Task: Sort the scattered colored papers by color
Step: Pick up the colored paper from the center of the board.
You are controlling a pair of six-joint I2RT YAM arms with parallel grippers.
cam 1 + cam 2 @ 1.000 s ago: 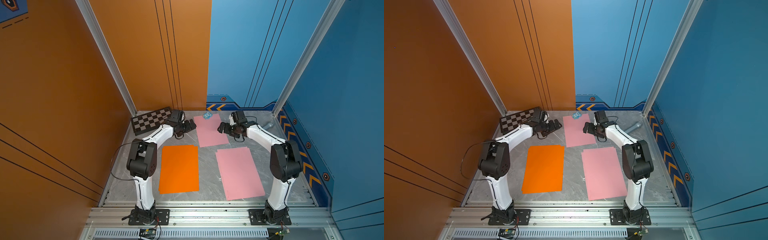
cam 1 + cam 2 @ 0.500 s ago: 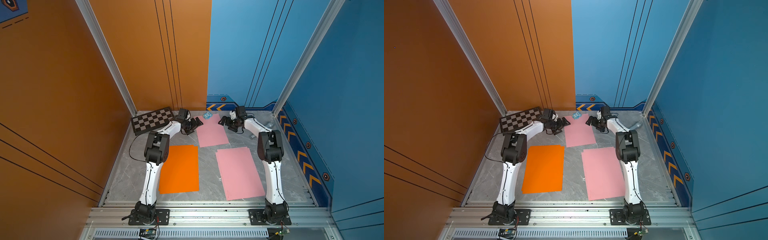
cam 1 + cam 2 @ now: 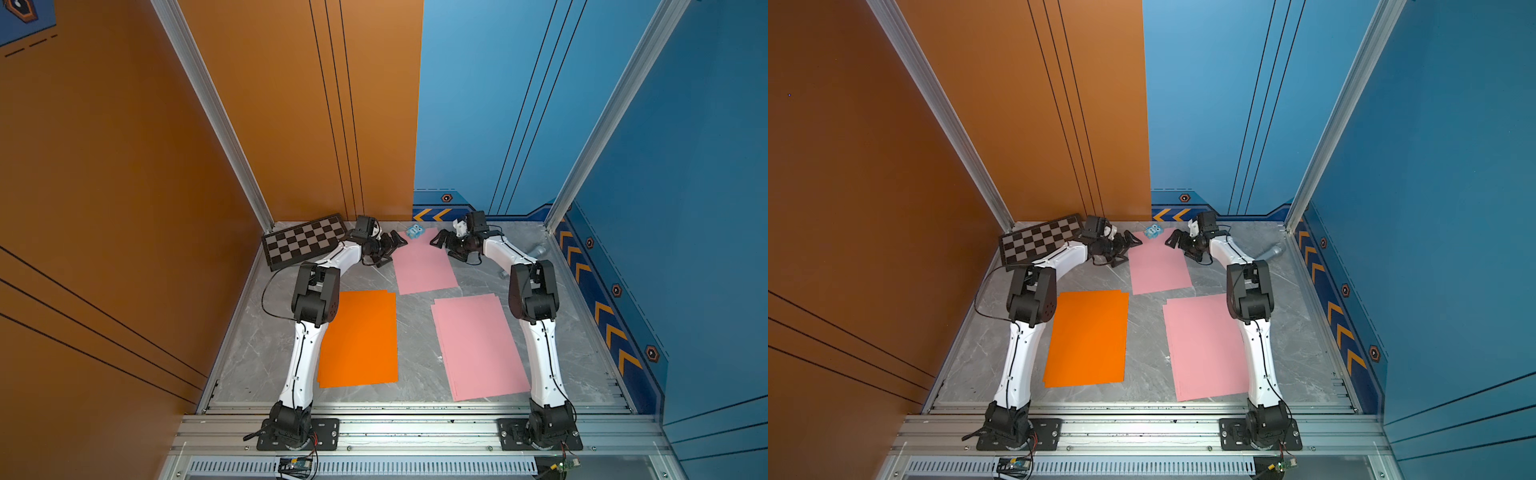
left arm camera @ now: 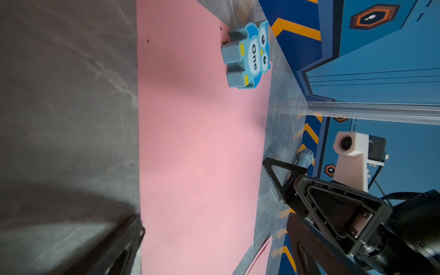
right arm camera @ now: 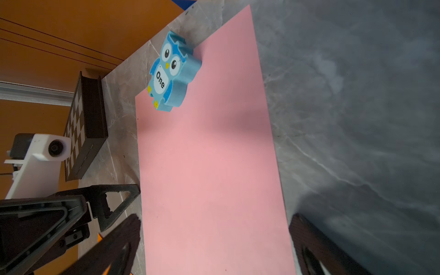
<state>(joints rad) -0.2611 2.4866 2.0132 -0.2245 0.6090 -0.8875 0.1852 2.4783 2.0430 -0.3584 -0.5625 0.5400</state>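
- While both arms stretch to the far end of the grey table [image 3: 415,386], both top views show a lone pink paper [image 3: 424,266] lying flat between the left gripper [image 3: 392,249] and the right gripper [image 3: 444,247]; each has its jaws spread wide with nothing in them
- On the far end of that paper sits a little blue owl block [image 3: 414,231]; a chessboard [image 3: 305,245] lies in the far left corner and a grey tube [image 3: 538,250] lies far right
- Nearer the arm bases, the orange papers [image 3: 359,338] lie by the left arm and a pink pile [image 3: 478,345] by the right arm, well apart; every sheet has its long sides running from near to far, the pink ones turned a bit
- From the left wrist, the lone pink paper fills the middle, the owl is on its far corner, and the right gripper is just past one long edge
- From the right wrist, the paper's width lies between that gripper's two wide fingers [image 5: 123,238], and the owl sits across its far short edge
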